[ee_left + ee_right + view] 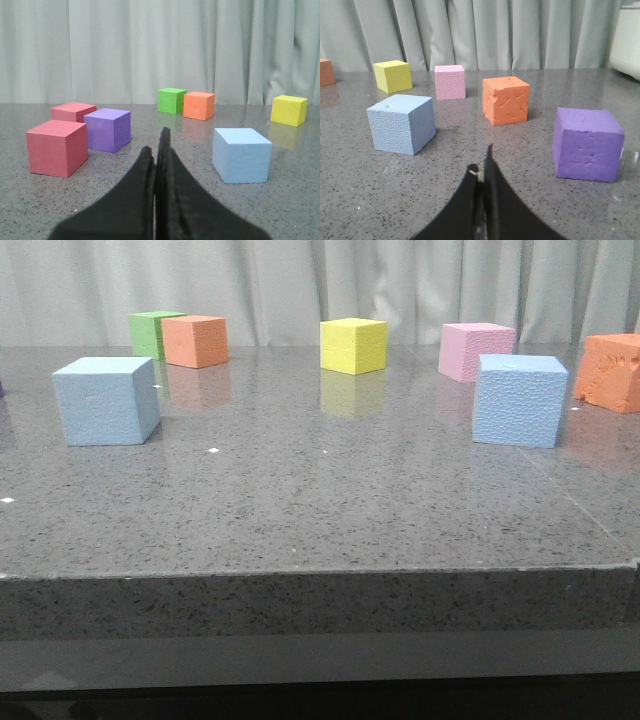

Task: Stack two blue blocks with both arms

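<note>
A speckled grey stone surface (330,500) carries a scatter of foam cubes, and the yellow foam cube (353,345) near its far middle serves as the landmark. One light-blue pebbled foam cube (107,400) sits well to the left of the yellow cube and nearer the camera; the second light-blue pebbled foam cube (519,400) sits to the yellow cube's right, also nearer. The two blue cubes lie well apart, each flat on the surface, neither stacked.

A pink foam cube (475,350) stands right of the yellow cube, just behind the right blue one. An orange foam cube (195,340) and a green foam cube (152,333) stand left of the yellow cube, touching or nearly so; the front view does not settle it.

The left gripper (159,145) shows dark fingers pressed together with nothing between them, short of the left blue cube. The right gripper (482,165) is likewise closed and empty, away from the right blue cube.
</note>
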